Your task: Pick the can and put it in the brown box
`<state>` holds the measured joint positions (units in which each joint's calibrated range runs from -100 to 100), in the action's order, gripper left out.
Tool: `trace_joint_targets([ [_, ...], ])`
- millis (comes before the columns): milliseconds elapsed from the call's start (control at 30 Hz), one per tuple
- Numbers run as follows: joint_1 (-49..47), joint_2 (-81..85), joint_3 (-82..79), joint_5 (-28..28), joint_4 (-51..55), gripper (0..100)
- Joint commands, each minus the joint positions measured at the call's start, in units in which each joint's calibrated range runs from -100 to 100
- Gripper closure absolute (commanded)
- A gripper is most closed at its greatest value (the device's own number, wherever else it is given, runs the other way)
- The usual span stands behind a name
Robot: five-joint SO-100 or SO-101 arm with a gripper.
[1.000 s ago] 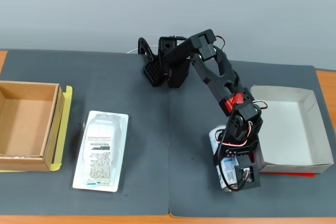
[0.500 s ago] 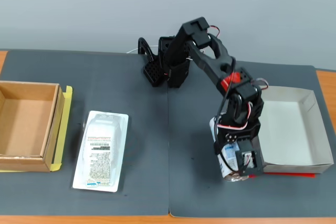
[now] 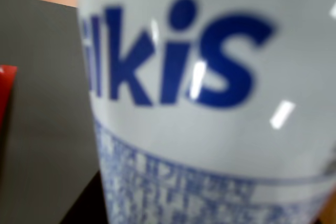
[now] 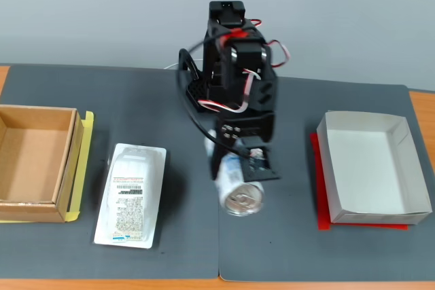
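The white can with blue print (image 4: pixel 234 185) is between my gripper's (image 4: pixel 246 168) jaws at the middle of the grey mat. It is tilted, with its silver end (image 4: pixel 243 199) facing the fixed camera. The gripper is shut on the can. In the wrist view the can (image 3: pixel 210 103) fills nearly the whole frame, blurred, with large blue letters and small text below. The gripper's fingers show only in part there, at the bottom corners. The brown box (image 4: pixel 68 161) stands at the far left of the fixed view, open and empty, well away from the can.
A flat white wrapped packet (image 4: pixel 131 195) lies between the brown box and the can. A white rectangular box (image 4: pixel 374 127) on a red sheet (image 4: pixel 319 195) stands at the right. The arm's base (image 4: pixel 228 39) is at the back. The red sheet's edge (image 3: pixel 5 87) shows at the left of the wrist view.
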<state>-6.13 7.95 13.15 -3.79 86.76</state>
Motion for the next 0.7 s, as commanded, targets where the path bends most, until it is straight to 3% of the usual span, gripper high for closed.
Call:
trace_joint_targets([
  [0, 7.1, 4.9, 4.8, -10.3, 1.8, 87],
  [133, 13.9, 5.4, 8.8, -17.9, 2.0, 87],
  [433, 28.4, 5.3, 10.8, -28.9, 1.1, 87],
  [667, 38.3, 2.5, 12.4, -33.5, 1.1, 87],
])
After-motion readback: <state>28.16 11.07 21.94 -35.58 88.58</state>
